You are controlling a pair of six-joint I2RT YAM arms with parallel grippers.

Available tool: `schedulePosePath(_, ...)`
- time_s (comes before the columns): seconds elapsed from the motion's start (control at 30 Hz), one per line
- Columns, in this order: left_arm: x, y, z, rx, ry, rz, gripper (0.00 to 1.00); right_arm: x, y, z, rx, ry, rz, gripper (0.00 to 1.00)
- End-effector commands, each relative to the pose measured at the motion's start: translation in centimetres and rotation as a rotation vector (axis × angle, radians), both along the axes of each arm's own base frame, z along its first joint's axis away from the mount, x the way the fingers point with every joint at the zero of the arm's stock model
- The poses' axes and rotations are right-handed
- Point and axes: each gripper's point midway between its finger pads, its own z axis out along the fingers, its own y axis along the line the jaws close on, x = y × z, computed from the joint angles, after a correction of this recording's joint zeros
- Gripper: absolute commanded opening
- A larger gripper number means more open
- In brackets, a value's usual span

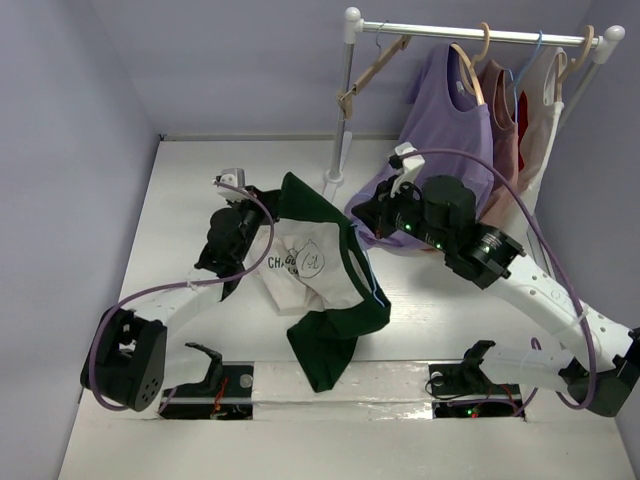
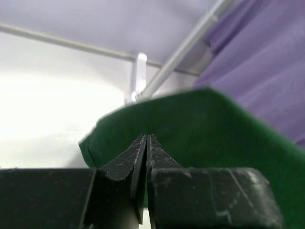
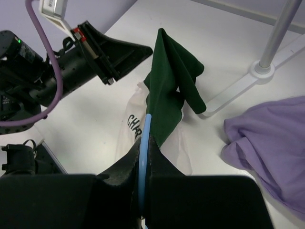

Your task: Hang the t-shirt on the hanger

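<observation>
The t-shirt [image 1: 315,275] hangs bunched just ahead of the right pincer [image 3: 144,140], which is clamped on the hanger [image 3: 142,167]; the left pincer [image 2: 146,139] is closed at the green sleeve's edge, cloth caught or not I cannot tell; draw the sleeve outward gently, hanger level; both arms bend inward, wrists facing, above the table [image 1: 180,200].

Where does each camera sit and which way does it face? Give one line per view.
Top external: above and behind the bases, looking down on the table; both arms show, the t-shirt between them.
Left wrist: on the left arm, looking past its shut left claw at the green sleeve and rack.
Right wrist: looking past the right claw, shut on the hanger, at the t-shirt and left claw.
Shared: all three show the t-shirt.
</observation>
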Motion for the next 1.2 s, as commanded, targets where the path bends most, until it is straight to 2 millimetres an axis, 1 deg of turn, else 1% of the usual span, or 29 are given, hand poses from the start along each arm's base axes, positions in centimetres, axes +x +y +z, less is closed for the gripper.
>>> schedulePosePath(0.0,0.9,1.6,4.4,-0.043,-0.079,0.081,0.0,-0.9,-1.1,4.7,0.068,-0.095,0.018,0.0)
schedulePosePath(0.07,1.4,2.7,4.2,-0.059,-0.062,0.118,0.0,-1.3,-1.3,4.9,0.065,-0.097,0.025,0.0)
schedulePosePath(0.1,1.6,3.2,4.2,-0.066,-0.057,0.133,0.0,-1.3,-1.5,4.5,0.054,-0.084,0.026,0.0)
schedulePosePath(0.13,1.8,4.0,4.6,-0.079,-0.07,0.138,0.0,-1.6,-1.6,4.6,0.055,-0.083,0.035,0.0)
schedulePosePath(0.17,1.4,3.7,4.5,-0.086,-0.083,0.104,0.0,-1.8,-1.6,4.5,0.05,-0.08,0.045,0.0)
schedulePosePath(0.2,0.2,1.5,5.0,-0.08,-0.118,-0.038,0.0,-1.8,-1.7,4.6,0.051,-0.08,0.051,0.0)
schedulePosePath(0.23,-0.4,0.6,6.1,-0.08,-0.178,-0.1,0.0,-2.0,-1.7,4.7,0.052,-0.08,0.056,0.0)
schedulePosePath(0.27,-0.9,0.0,5.5,-0.063,-0.181,-0.144,0.0,-1.8,-1.9,5.0,0.054,-0.085,0.05,0.0)
schedulePosePath(0.3,-1.9,-1.2,5.1,-0.05,-0.186,-0.227,0.02,-2.2,-1.7,5.2,0.059,-0.085,0.074,0.0)
schedulePosePath(0.33,-2.7,-1.6,4.5,-0.045,-0.201,-0.27,0.2,-1.8,-1.9,5.2,0.057,-0.079,0.071,0.0)
schedulePosePath(0.37,-3.1,-1.9,5.0,-0.045,-0.223,-0.29,0.2,-2.0,-1.8,5.6,0.063,-0.084,0.087,0.0)
schedulePosePath(0.4,-3.8,-2.2,4.0,-0.03,-0.216,-0.325,0.36,-2.1,-1.9,6.0,0.068,-0.084,0.102,0.0)
schedulePosePath(0.43,-4.2,-2.5,4.0,-0.024,-0.231,-0.35,0.4,-2.0,-2.0,6.1,0.069,-0.081,0.11,0.0)
schedulePosePath(0.47,-4.4,-2.7,3.9,-0.017,-0.232,-0.366,0.44,-1.6,-2.5,6.2,0.07,-0.077,0.099,0.0)
schedulePosePath(0.5,-4.8,-3.1,3.7,-0.01,-0.232,-0.401,0.49,-1.9,-2.3,6.2,0.075,-0.066,0.128,0.0)
schedulePosePath(0.53,-4.8,-3.3,3.6,-0.001,-0.234,-0.414,0.5,-2.0,-2.4,6.6,0.083,-0.071,0.135,0.0)
schedulePosePath(0.67,-4.4,-3.4,3.8,0.023,-0.237,-0.416,0.51,-2.5,-2.4,6.8,0.101,-0.058,0.172,0.0)
schedulePosePath(0.77,-4.5,-4.1,4.8,0.013,-0.263,-0.459,0.47,-2.5,-2.5,6.7,0.105,-0.047,0.174,0.0)
schedulePosePath(0.8,-4.8,-4.5,5.1,0.009,-0.271,-0.489,0.4,-2.6,-2.5,6.9,0.108,-0.048,0.177,0.0)
schedulePosePath(0.87,-4.5,-4.8,5.2,-0.002,-0.269,-0.5,0.33,-2.7,-2.3,6.9,0.115,-0.044,0.187,0.0)
schedulePosePath(0.9,-4.5,-4.9,5.1,-0.003,-0.267,-0.508,0.22,-2.7,-2.3,6.9,0.118,-0.042,0.191,0.0)
schedulePosePath(0.97,-4.2,-4.9,4.9,-0.005,-0.262,-0.502,0.11,-2.9,-2.3,7.0,0.121,-0.043,0.195,0.0)
schedulePosePath(1.0,-4.1,-4.8,5.0,-0.008,-0.261,-0.493,0.0,-2.9,-2.4,7.0,0.119,-0.043,0.191,0.0)
schedulePosePath(1.17,-4.3,-3.7,6.2,-0.023,-0.284,-0.427,0.0,-2.7,-2.6,6.6,0.106,-0.039,0.176,0.0)
